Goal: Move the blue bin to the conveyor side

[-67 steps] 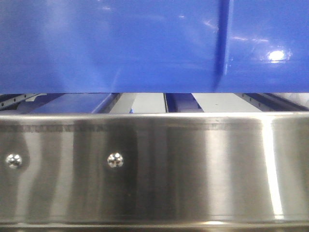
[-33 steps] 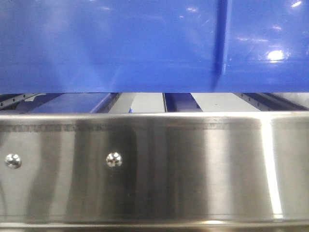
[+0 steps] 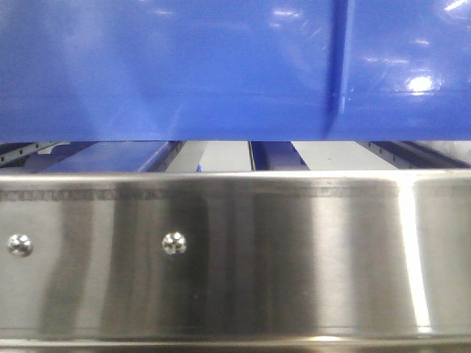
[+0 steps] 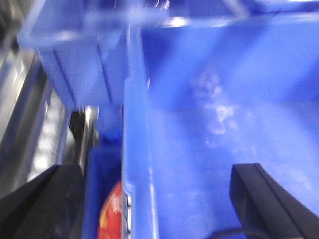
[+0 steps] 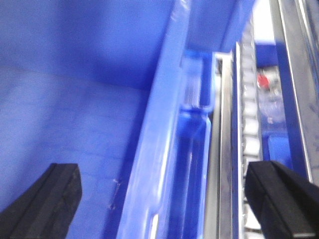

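Note:
The blue bin (image 3: 184,66) fills the top of the front view, its glossy wall ending just above a steel rail. In the left wrist view my left gripper (image 4: 154,172) is open, one black finger (image 4: 45,199) outside the bin's side wall (image 4: 137,164) and the other (image 4: 259,194) inside over the floor. My right gripper (image 5: 162,172) is open too and straddles the bin's opposite rim (image 5: 159,149), with one finger (image 5: 50,199) inside and one (image 5: 279,194) outside. Neither pair of fingers touches the wall. The conveyor is in view beside the bin.
A shiny stainless-steel rail (image 3: 294,250) with round screws (image 3: 174,242) spans the front view below the bin. Steel rails and white rollers (image 5: 249,134) run beside the bin's right side. A red-orange object (image 4: 109,214) lies in a blue container outside the left wall.
The light spots on the bin's wall have shifted slightly. Its lower edge and the steel rail sit almost where they were.

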### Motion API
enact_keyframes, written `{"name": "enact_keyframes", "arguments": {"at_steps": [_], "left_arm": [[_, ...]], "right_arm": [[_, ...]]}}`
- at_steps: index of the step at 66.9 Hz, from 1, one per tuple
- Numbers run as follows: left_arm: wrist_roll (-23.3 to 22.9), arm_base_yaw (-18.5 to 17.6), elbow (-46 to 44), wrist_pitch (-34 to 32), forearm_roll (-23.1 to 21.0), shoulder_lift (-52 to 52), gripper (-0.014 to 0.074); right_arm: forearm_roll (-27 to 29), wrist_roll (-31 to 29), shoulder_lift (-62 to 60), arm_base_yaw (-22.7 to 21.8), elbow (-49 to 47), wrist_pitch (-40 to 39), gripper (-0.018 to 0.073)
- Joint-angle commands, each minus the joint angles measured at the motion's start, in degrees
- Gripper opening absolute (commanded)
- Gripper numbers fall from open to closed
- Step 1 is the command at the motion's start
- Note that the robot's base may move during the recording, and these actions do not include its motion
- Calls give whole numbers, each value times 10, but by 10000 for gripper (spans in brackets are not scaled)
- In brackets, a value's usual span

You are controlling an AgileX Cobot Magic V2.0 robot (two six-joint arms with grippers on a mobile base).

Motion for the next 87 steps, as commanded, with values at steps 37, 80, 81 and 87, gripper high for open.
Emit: {"name": "enact_keyframes", "arguments": {"at_steps": [37, 80, 81, 87], "left_arm": [[69, 60, -4, 26, -64, 73, 496], [68, 58, -71, 29, -29, 130, 496], [68, 58, -72, 29, -29, 131, 496], [68, 58, -72, 29, -29, 138, 494]], "right_arm": [[-12, 27, 63, 6, -6, -5, 549], [-12, 27, 96, 6, -65, -5, 549], [-12, 27, 99, 6, -65, -5, 549], [-12, 27, 115, 6, -65, -5, 549]]}}
